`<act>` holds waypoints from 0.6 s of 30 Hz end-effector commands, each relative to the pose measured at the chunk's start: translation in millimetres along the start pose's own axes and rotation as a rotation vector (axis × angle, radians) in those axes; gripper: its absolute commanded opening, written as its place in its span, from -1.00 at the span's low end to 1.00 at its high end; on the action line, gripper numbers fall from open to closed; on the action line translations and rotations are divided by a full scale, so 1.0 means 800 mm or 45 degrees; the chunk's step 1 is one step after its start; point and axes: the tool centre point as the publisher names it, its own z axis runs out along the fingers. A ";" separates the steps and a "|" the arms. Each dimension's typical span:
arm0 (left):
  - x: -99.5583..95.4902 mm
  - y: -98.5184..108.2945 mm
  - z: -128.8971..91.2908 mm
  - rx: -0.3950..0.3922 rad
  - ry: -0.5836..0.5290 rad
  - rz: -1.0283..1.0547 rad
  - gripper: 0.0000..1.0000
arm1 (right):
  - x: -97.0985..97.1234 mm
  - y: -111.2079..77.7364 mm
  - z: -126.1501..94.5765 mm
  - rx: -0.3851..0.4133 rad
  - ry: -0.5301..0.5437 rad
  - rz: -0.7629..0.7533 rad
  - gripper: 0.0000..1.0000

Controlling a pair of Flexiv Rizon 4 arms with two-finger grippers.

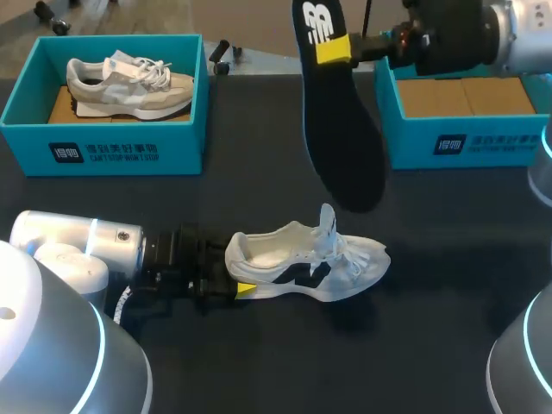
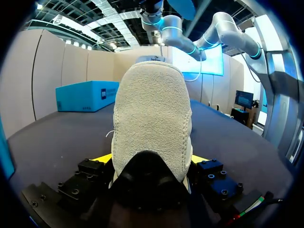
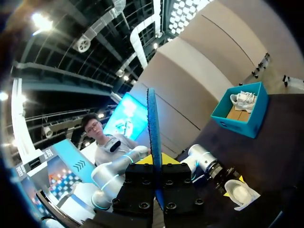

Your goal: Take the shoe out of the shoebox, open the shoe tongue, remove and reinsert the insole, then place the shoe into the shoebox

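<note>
A white shoe [image 1: 306, 263] stands on its sole in the middle of the black table, toe pointing right, tongue pulled up. My left gripper [image 1: 235, 290] is shut on its heel. In the left wrist view the fuzzy heel [image 2: 153, 123] fills the gap between the yellow fingertips [image 2: 102, 157]. My right gripper [image 1: 333, 49] is high above the table's back, shut on the heel end of the black insole [image 1: 341, 129], which hangs down, toe end lowest. The right wrist view shows the insole [image 3: 153, 128] edge-on between that gripper's fingers [image 3: 155, 159], and the shoe [image 3: 240, 192] far below.
A teal shoebox [image 1: 103, 148] at the back left holds a beige shoe [image 1: 129, 86]. A second teal shoebox [image 1: 466, 142] at the back right shows only its cardboard floor. My right arm comes from my body at the table's front.
</note>
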 end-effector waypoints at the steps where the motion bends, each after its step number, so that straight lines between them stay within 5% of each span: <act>1: 0.000 0.000 0.001 -0.003 0.002 -0.001 -1.00 | 0.016 -0.020 -0.005 -0.012 -0.049 0.021 -1.00; 18: 0.000 0.000 0.001 -0.003 0.002 -0.001 -1.00 | 0.059 -0.067 0.028 -0.047 -0.061 0.030 -1.00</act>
